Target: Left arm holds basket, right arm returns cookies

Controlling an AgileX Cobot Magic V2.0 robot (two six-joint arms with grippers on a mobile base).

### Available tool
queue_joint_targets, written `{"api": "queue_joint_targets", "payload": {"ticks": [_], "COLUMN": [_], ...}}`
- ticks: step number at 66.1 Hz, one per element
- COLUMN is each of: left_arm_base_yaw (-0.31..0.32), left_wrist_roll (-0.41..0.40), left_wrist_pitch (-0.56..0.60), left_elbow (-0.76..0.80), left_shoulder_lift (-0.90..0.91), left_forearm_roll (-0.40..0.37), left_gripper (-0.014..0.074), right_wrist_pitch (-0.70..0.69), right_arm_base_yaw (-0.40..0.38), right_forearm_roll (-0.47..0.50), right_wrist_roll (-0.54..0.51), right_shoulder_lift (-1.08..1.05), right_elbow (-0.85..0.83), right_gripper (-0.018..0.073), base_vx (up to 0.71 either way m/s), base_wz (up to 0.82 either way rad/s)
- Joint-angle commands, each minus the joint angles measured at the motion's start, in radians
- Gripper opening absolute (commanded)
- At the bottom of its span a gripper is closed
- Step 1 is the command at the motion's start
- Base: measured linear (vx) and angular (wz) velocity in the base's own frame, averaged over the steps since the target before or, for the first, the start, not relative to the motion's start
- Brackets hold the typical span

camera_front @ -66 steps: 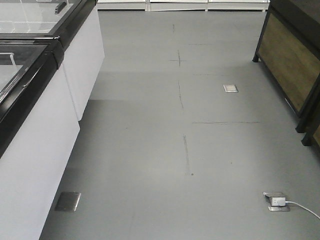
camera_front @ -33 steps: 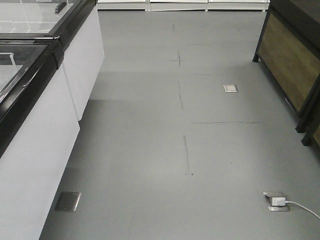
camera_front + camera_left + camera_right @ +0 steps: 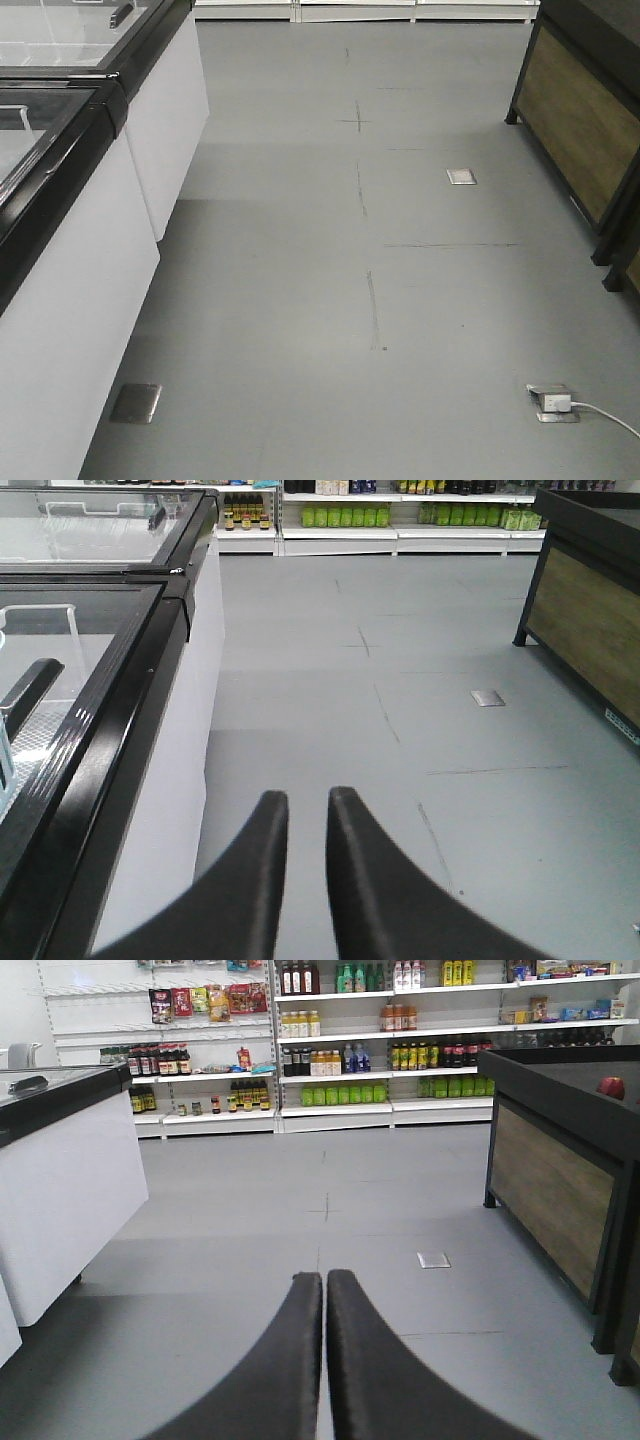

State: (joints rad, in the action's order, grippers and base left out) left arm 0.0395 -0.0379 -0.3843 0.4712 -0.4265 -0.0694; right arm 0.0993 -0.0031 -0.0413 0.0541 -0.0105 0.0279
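Note:
The basket and the cookies are out of view in every frame. In the left wrist view my left gripper (image 3: 307, 798) hovers over grey floor beside a chest freezer. Its two black fingers stand a narrow gap apart, with nothing between them. My right gripper (image 3: 325, 1278) points down the aisle towards the shelves. Its fingers are pressed together and hold nothing. Neither arm shows in the front view.
White chest freezers (image 3: 60, 110) with black-framed glass lids line the left. A dark wood-panelled stand (image 3: 580, 130) is on the right. Bottle shelves (image 3: 350, 1050) close the far end. A floor socket with white plug and cable (image 3: 553, 402) lies front right; metal floor plates (image 3: 135, 403) sit flush.

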Motion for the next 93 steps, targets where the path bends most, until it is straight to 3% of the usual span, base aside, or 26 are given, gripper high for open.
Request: {"api": "queue_joint_targets", "payload": {"ticks": [1, 11, 16, 29, 40, 48, 59, 87, 93], "left_arm_base_yaw": [-0.001, -0.001, -0.001, -0.001, -0.001, -0.001, -0.001, -0.002, -0.006], "left_wrist_roll": [-0.005, -0.005, -0.005, -0.009, -0.174, -0.182, -0.08, -0.107, -0.068], "left_wrist_pitch": [0.069, 0.064, 0.065, -0.005, -0.165, -0.259, -0.332, -0.251, -0.251], "left_elbow": [0.032, 0.032, 0.032, 0.032, 0.045, 0.097, 0.195, 0.381, 0.424], "left_shoulder_lift": [-0.012, -0.012, -0.012, -0.018, -0.086, -0.178, -0.284, -0.467, -0.505], "left_forearm_roll": [-0.005, -0.005, -0.005, -0.034, -0.035, -0.05, -0.154, -0.416, -0.5], "left_gripper": [0.0207, 0.0352, 0.0384, 0.0386, 0.0386, 0.0386, 0.0386, 0.0386, 0.0386], "right_wrist_pitch": [-0.082, -0.081, -0.081, -0.081, -0.081, -0.081, -0.081, -0.081, -0.081], "right_arm_base_yaw": [-0.006, -0.006, -0.006, -0.006, -0.006, -0.006, -0.006, -0.006, -0.006], "right_forearm_roll": [-0.003, -0.003, -0.003, -0.003, -0.003, -0.003, -0.003, -0.003, -0.003], "right_wrist_roll": [-0.008, -0.008, -0.008, -0.008, -0.008, -0.008, -0.008, -0.008, -0.008], "right_shoulder_lift": [-0.012, -0.012, -0.012, -0.012, -0.012, -0.012, -0.012, -0.012, -0.012], "right_elbow": [0.003, 0.003, 0.003, 0.003, 0.003, 0.003, 0.003, 0.003, 0.003], "right_gripper": [-0.0008, -0.0008, -0.0008, -0.0008, -0.0008, -0.0008, -0.0008, -0.0008, -0.0008], "base_vx": [0.0, 0.0, 0.0, 0.0, 0.0, 0.0, 0.0, 0.0, 0.0], "base_wz": [0.0, 0.0, 0.0, 0.0, 0.0, 0.0, 0.0, 0.0, 0.0]}}
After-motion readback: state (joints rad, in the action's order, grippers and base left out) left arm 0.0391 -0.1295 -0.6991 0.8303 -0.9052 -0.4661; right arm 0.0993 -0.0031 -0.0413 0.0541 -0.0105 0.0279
